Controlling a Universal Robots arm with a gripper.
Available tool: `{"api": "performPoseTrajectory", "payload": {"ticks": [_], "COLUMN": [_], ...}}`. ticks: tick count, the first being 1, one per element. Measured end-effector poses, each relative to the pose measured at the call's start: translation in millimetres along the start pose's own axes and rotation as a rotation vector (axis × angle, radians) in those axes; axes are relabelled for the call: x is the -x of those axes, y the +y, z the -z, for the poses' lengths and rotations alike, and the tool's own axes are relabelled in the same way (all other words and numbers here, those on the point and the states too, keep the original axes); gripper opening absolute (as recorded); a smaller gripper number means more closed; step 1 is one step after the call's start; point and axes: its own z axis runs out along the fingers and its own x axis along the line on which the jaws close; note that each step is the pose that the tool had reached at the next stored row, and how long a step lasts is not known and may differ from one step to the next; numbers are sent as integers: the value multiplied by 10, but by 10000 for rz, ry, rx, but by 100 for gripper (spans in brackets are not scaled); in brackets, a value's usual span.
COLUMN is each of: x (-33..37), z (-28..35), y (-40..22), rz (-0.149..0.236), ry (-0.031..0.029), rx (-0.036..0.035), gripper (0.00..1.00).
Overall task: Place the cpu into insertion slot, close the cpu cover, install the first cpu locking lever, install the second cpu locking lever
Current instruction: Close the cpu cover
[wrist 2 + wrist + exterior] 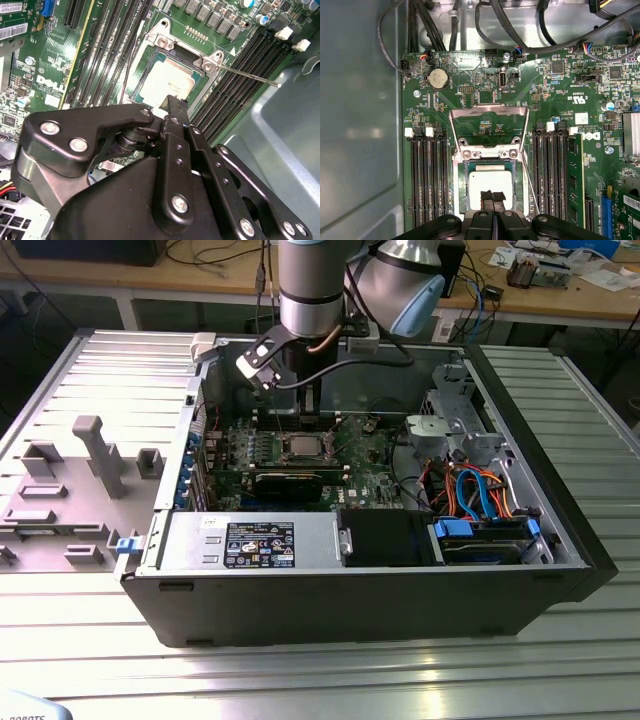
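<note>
First wrist view: black claw, closed tight, above the dull-silver square cpu lying in the insertion slot.

One cpu, one cpu cover

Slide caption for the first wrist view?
Shut claw over the cpu seated in the insertion slot, cpu cover open.

dull silver cpu w/ thin green rim, silver cpu cover, green mobo, black claw.
</note>
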Motion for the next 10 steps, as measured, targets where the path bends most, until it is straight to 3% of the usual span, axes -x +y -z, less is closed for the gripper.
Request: {"api": "performPoseTrajectory", "payload": {"ticks": [10], "x": [0], "z": [12], "y": [0], "rz": [0], "ry": [0], "rx": [0], "gripper": [11]}}
